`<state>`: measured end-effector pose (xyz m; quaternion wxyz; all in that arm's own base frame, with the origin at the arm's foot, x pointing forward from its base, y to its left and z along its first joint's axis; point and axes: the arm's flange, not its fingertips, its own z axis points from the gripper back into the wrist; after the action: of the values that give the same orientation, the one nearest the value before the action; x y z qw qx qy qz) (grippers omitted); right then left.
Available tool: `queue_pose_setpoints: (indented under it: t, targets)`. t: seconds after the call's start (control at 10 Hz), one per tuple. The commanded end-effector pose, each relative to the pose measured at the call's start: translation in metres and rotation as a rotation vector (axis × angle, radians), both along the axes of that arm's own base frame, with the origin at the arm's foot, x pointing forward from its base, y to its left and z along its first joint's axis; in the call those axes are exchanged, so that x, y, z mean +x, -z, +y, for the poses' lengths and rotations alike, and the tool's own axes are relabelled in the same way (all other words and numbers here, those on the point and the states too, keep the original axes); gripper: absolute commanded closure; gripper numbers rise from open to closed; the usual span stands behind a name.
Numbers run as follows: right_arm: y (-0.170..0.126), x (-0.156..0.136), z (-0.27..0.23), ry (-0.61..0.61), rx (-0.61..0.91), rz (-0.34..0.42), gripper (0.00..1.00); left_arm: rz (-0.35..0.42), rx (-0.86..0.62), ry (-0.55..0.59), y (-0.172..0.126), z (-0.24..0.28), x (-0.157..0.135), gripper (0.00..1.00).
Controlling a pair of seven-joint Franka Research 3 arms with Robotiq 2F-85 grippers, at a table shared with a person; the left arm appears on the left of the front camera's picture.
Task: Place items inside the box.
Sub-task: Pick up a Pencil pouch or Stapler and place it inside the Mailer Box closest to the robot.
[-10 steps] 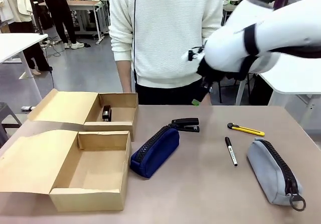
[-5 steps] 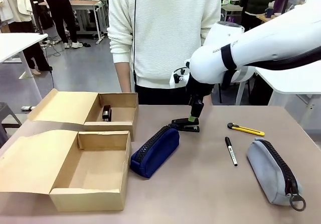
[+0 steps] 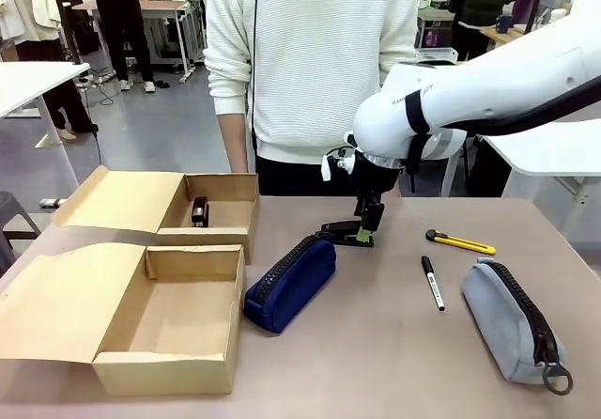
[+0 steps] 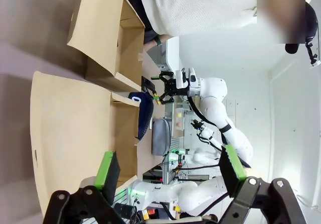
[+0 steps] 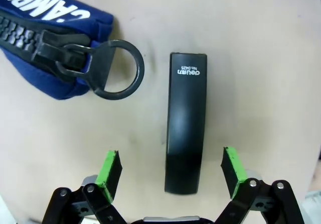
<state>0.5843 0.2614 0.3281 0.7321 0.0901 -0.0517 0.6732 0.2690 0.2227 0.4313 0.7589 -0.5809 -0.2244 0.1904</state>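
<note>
A black stapler (image 3: 344, 232) lies on the table's far middle, and my right gripper (image 3: 364, 232) hangs open just over it. In the right wrist view the stapler (image 5: 185, 143) lies lengthwise between the green pads (image 5: 111, 168), untouched. The navy zip pouch (image 3: 289, 283) lies beside it, its ring pull (image 5: 118, 69) close by. A black tape dispenser sits in the far cardboard box (image 3: 225, 186). The near box (image 3: 164, 374) holds nothing. At the right lie the black marker (image 3: 432, 282) and the grey pouch (image 3: 512, 319). My left gripper (image 4: 168, 166) is open off to the side of the boxes.
A yellow utility knife (image 3: 459, 242) lies at the far right. A person in a white sweater (image 3: 310, 62) stands at the table's far edge, right behind my right arm. Bare tabletop lies between the navy pouch and the marker.
My right arm swung in from high on the right and came down over the stapler on the table. Its open gripper now straddles the stapler. The items have not moved.
</note>
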Motion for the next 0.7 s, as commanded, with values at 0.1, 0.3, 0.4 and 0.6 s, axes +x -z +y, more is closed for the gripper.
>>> queue_pose_setpoints:
  t: [0.1, 0.3, 0.4, 0.6]
  targets:
    - [0.01, 0.007, 0.003, -0.013, 0.064, 0.054, 0.0, -0.022, -0.001, 0.005, -0.001, 0.0, -0.002, 0.0]
    - [0.014, 0.004, 0.003, -0.003, 0.061, 0.067, 0.0, -0.022, -0.001, 0.005, -0.001, 0.0, -0.002, 0.0]
    - [0.016, 0.002, 0.003, -0.008, 0.053, 0.078, 0.0, -0.022, -0.001, 0.005, -0.001, 0.0, -0.002, 0.0]
    - [0.019, 0.0, 0.007, -0.009, 0.029, 0.085, 0.6, -0.022, -0.001, 0.005, -0.001, 0.0, -0.002, 0.0]
